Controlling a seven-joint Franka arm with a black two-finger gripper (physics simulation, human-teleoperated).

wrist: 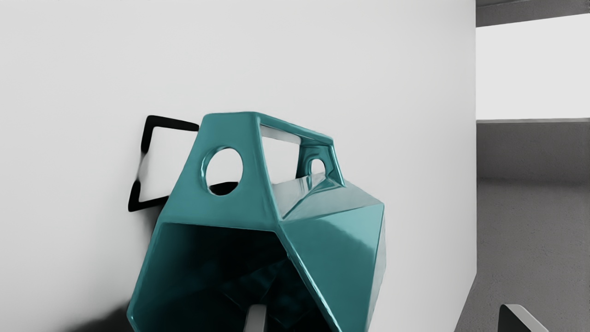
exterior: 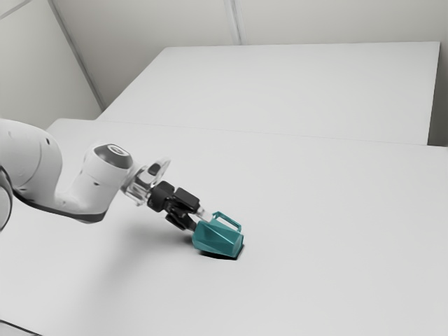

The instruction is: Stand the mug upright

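The mug (wrist: 329,244) looked like glossy teal ceramic or plastic, its flat facets smooth and its edges catching bright highlights; the handle (wrist: 295,128) had the same sheen. The table (exterior: 315,231) was smooth and matt, like painted board, and so was the pale slab (exterior: 301,84) on the far side. At the exterior view's left, the arm (exterior: 38,164) had a smooth, softly shiny white shell. The gripper (exterior: 199,220) looked like dull black plastic or metal. In the wrist view, a grey surface (wrist: 530,240) beyond the table appeared finely speckled and matt.
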